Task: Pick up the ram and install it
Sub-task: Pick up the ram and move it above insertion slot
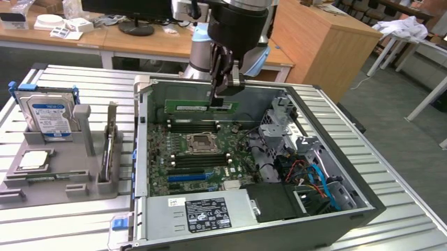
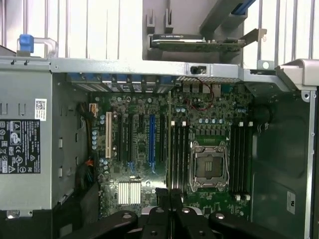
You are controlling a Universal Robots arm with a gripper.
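Note:
The ram (image 1: 190,106), a slim green stick, hangs level over the far end of the open computer case (image 1: 363,201), well above the motherboard (image 1: 183,166). My gripper (image 1: 221,100) is shut on it a little right of its middle. Below it lie the black memory slots (image 1: 190,126) on the far side of the CPU socket (image 1: 203,141), with more slots (image 1: 199,159) on the near side. In the wrist view my gripper (image 2: 169,199) looks straight down at the slots (image 2: 177,154) beside the socket (image 2: 209,167); the stick shows there only as a thin dark edge between the fingers.
A grey holder (image 1: 77,180) on the exterior view's left carries a hard drive (image 1: 47,116), an expansion card (image 1: 110,149) and a CPU (image 1: 35,159). The case holds a power supply (image 1: 206,212), a drive cage (image 1: 283,123) and loose cables (image 1: 314,178). The case walls are tall.

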